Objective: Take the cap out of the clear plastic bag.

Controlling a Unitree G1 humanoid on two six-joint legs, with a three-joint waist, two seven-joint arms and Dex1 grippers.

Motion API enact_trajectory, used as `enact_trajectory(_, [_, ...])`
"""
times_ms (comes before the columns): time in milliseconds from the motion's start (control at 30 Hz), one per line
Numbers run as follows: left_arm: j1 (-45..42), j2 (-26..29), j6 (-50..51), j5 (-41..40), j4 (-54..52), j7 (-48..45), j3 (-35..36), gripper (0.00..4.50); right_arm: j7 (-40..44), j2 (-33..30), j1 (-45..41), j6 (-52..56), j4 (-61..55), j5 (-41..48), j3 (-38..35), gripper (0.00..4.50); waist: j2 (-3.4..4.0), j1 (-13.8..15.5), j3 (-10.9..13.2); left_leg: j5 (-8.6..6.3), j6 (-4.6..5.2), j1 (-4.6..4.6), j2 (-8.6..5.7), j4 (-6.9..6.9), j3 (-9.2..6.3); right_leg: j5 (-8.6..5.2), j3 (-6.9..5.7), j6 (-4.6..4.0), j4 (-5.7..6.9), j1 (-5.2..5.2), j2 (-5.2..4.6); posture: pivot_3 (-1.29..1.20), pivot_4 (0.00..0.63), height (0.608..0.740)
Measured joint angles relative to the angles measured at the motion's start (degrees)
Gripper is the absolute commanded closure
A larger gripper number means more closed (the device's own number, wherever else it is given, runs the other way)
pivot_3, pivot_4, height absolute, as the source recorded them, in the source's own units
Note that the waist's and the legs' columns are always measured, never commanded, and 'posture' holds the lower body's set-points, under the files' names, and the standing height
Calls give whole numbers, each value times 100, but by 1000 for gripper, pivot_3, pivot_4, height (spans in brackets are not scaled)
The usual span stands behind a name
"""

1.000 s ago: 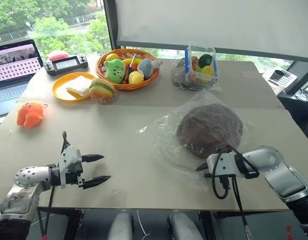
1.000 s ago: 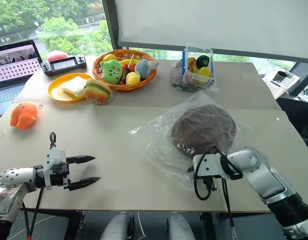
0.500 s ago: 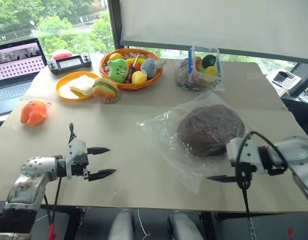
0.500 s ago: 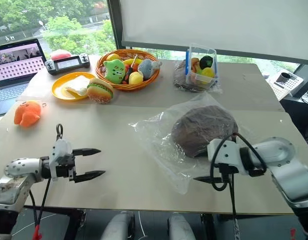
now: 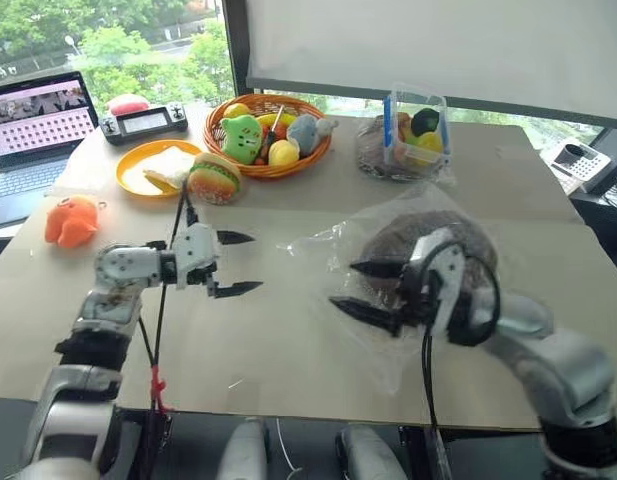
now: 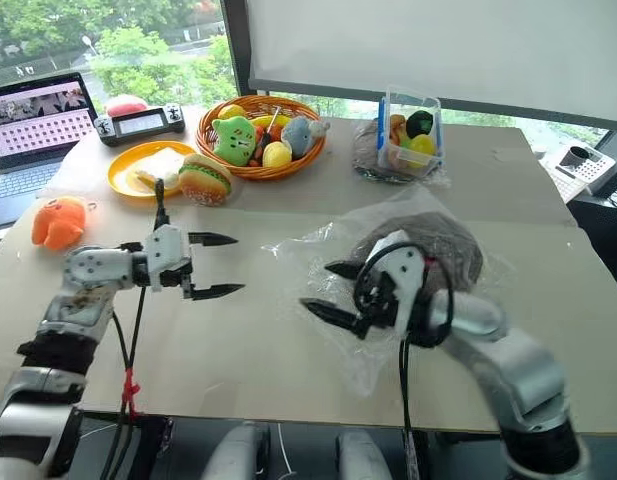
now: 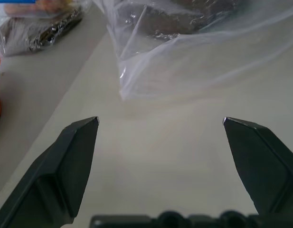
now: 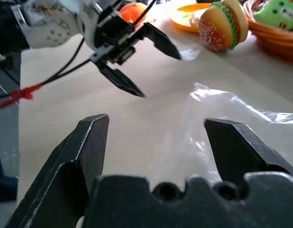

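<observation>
While the cap (image 5: 433, 240) lies inside the clear plastic bag (image 5: 333, 290), both hands hover above the surface (image 5: 288, 340). Left hand (image 5: 238, 263) gapes wide, empty. Right hand (image 5: 363, 290) is spread too, holding nothing.

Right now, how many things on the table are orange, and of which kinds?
Orange plush toy: 1
Orange plate: 1
Orange woven basket: 1
Total: 3

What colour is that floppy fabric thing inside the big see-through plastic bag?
Dark brown. The soft fabric cap shows best in the right eye view, inside the clear plastic bag.
</observation>
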Motion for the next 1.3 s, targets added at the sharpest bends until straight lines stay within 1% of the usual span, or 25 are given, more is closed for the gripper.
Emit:
enact_trajectory(33, [-73,-44,-181,89,190,23,-50,0,-74,7,69,25,-62,9,-24,625,0,-1,0,0,0,-14,0,7,0,4,1,3,1,-11,-1,0,150,740])
enact_trajectory(67, [-263,-201,-484,233,588,65,-132,0,-236,52,261,97,-201,77,-141,625,0,18,0,0,1,-25,-1,15,-1,6,0,6,3,-17,-2,0,150,740])
enact_trajectory(133, [-468,-422,-745,308,993,80,-218,0,-409,92,448,146,-334,198,-213,625,0,15,0,1,2,-31,-1,24,-4,11,-2,9,7,-19,-1,0,150,740])
enact_trajectory(233, [-729,-612,-923,305,1361,29,-235,0,-589,65,620,195,-501,206,-241,625,0,-2,0,2,3,-27,1,32,-5,15,-2,10,11,-16,2,0,150,740])
enact_trajectory(333, [-954,-736,-1012,243,1564,-63,-227,0,-731,-113,810,227,-601,67,-180,625,0,-30,0,2,4,-27,1,31,-5,14,-1,10,11,-15,3,0,150,740])
enact_trajectory(467, [-1113,-863,-997,90,1693,-172,-179,0,-971,-533,1031,225,-661,-621,388,625,0,-39,0,2,4,-29,1,29,-6,14,-1,11,12,-20,4,0,150,740])
enact_trajectory(567, [-1169,-867,-1059,118,1854,-132,-166,0,-1193,-534,1064,225,-630,-1043,772,625,0,-42,0,2,4,-28,1,32,-6,14,0,11,15,-18,4,0,150,740])
enact_trajectory(667, [-1269,-979,-1310,524,2221,370,-250,0,-1337,-483,1090,224,-632,-1312,965,625,0,-17,0,2,4,-28,-1,40,-7,15,-1,13,12,-12,3,0,150,740])
enact_trajectory(767, [-1302,-1109,-1503,832,2464,739,-359,0,-1389,-443,1112,224,-633,-1391,963,625,-1,12,0,2,4,-30,-1,41,-10,15,-4,15,9,-10,3,0,150,740])
enact_trajectory(867, [-1394,-1368,-1859,1215,2765,1130,-569,0,-1404,-416,1214,225,-719,-1416,912,625,-1,20,0,2,4,-31,-2,41,-12,16,-5,15,9,-9,3,0,150,740])
enact_trajectory(1000, [-1617,-1762,-1963,1517,3173,1579,-702,0,-1423,-428,1344,234,-866,-1456,866,625,-1,12,0,2,4,-29,-4,45,-16,16,-8,16,9,-2,3,0,150,740])
enact_trajectory(1100, [-1845,-2003,-2070,1658,3470,1817,-724,770,-1437,-521,1436,325,-962,-1508,846,568,-1,-5,0,2,4,-29,-4,46,-17,16,-8,16,9,-2,3,0,150,740])
enact_trajectory(1167, [-1982,-2067,-2155,1708,3584,1909,-728,1365,-1453,-533,1485,370,-987,-1563,835,568,-1,-19,-1,1,5,-27,-4,46,-17,16,-8,16,10,-2,3,0,150,740])
enact_trajectory(1200, [-2009,-2068,-2162,1729,3601,1925,-727,1821,-1462,-534,1507,383,-995,-1582,828,568,-1,-21,-1,1,5,-27,-4,46,-17,16,-8,16,11,-2,3,0,150,740])
enact_trajectory(1300, [-2039,-2043,-2241,1790,3733,1971,-725,2851,-1494,-535,1542,422,-1049,-1604,764,568,-1,-20,-1,1,5,-24,-5,46,-17,16,-8,16,10,4,3,0,150,740])
